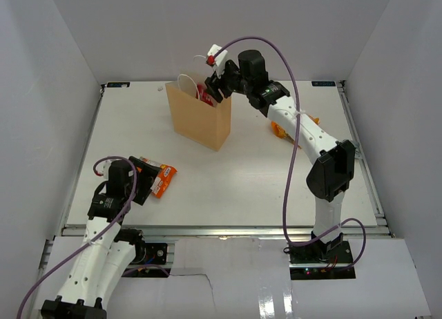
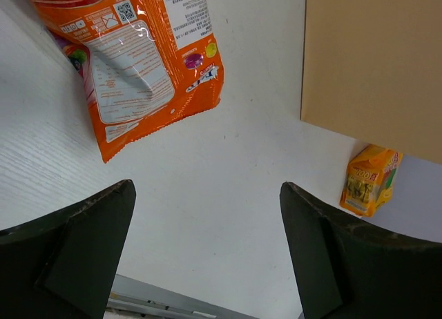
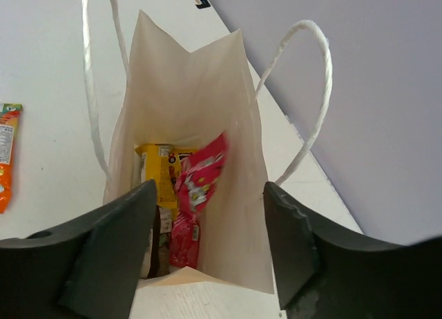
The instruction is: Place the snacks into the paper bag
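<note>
The paper bag (image 1: 200, 122) stands upright toward the back of the table (image 1: 242, 188), and the right wrist view looks into it at a slant. Inside there's a small yellow packet (image 3: 156, 168) against the far wall and a red packet (image 3: 199, 188) standing on end in front of it. There's also something dark brown (image 3: 162, 243) low at the bottom left, mostly hidden. The right gripper (image 1: 213, 91) hangs right over the bag's mouth, between the white handles (image 3: 304, 105). Its jaws are parted a fair way with nothing in them, and the red packet looks clear of both fingers.

Outside the bag, the orange-white packet (image 2: 138, 56) lies flat near the front left, with a sliver of magenta packet (image 2: 76, 60) peeking out from under it. The left gripper (image 2: 207, 257) hovers just beside those two, jaws spread wide, empty. The orange-yellow pouch (image 2: 371, 179) sits on the table off the bag's right side, partly behind the right arm in the top view.
</note>
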